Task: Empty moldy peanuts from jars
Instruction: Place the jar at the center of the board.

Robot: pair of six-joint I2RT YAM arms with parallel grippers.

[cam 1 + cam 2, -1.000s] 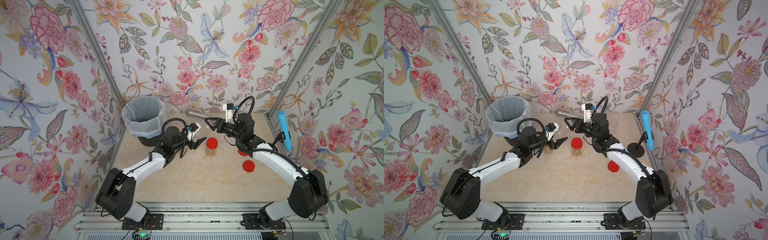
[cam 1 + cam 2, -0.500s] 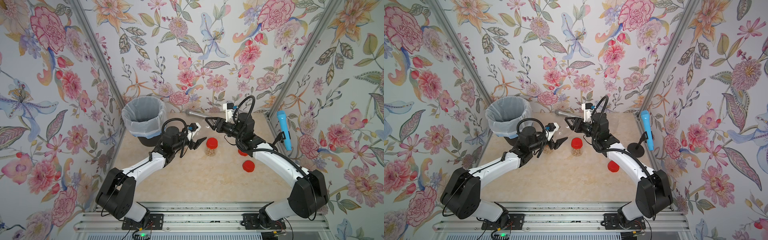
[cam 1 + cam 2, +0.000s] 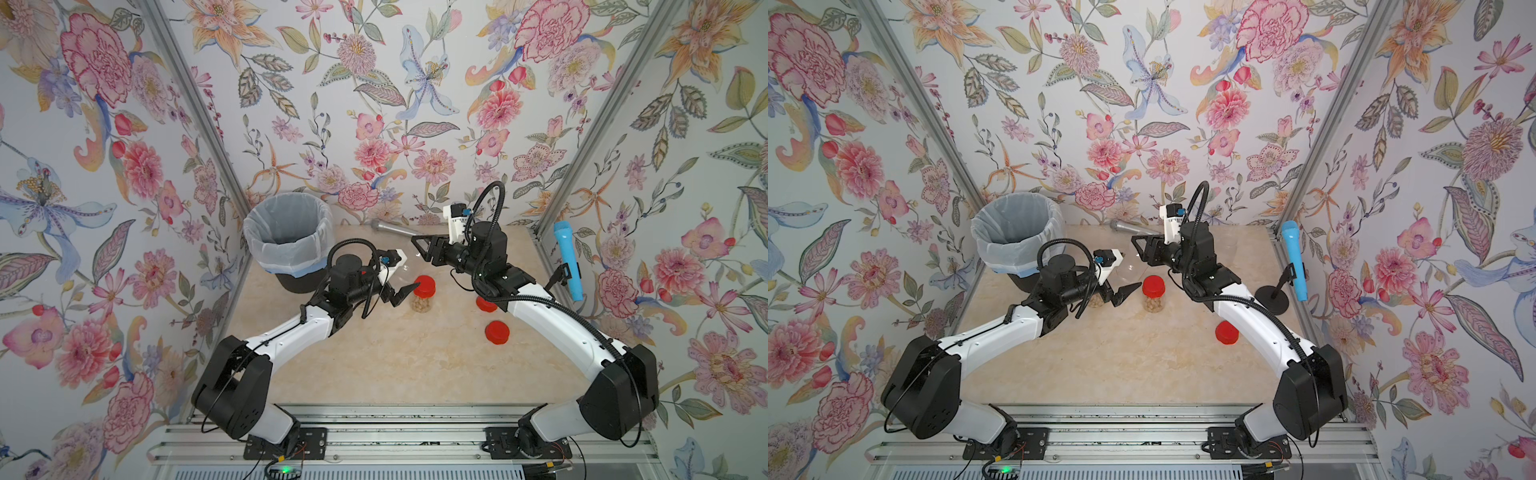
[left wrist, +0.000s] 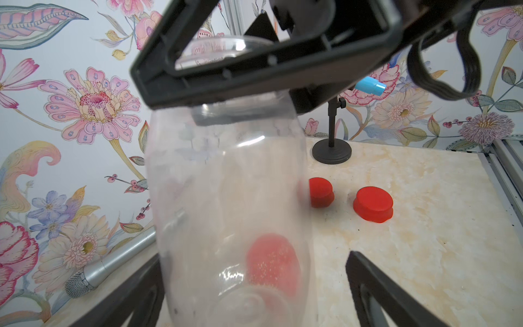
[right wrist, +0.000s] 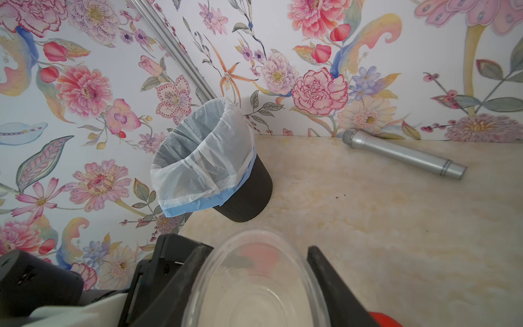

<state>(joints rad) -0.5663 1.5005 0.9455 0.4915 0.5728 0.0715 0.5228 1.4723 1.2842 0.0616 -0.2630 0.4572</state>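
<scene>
since the right gripper (image 5: 257,250) clamps the empty jar (image 4: 226,198) and the left gripper (image 4: 254,256) stands open right by it | step: seemingly a handover | next: probably set it down

Marble table (image 3: 374,353), sparsely set.
Bin (image 3: 300,283) at back corner; silver microphone (image 3: 390,227) by the wall; capped jar (image 3: 423,298) mid-table; two red lids (image 3: 496,332); stand (image 3: 1272,297).

The walls (image 3: 374,104) wear a floral print — pink, orange and blue on pale white. The table (image 3: 395,365) is cream, marble-veined. The bin (image 3: 297,284) is black, its bag (image 3: 286,249) white with a blue hem. The loose lids (image 3: 496,332) are bright red. The uncapped jar (image 4: 226,184) is clear; the capped jar (image 3: 424,296) is red-topped over tan peanuts (image 3: 422,306). One microphone (image 3: 392,228) is silver.
</scene>
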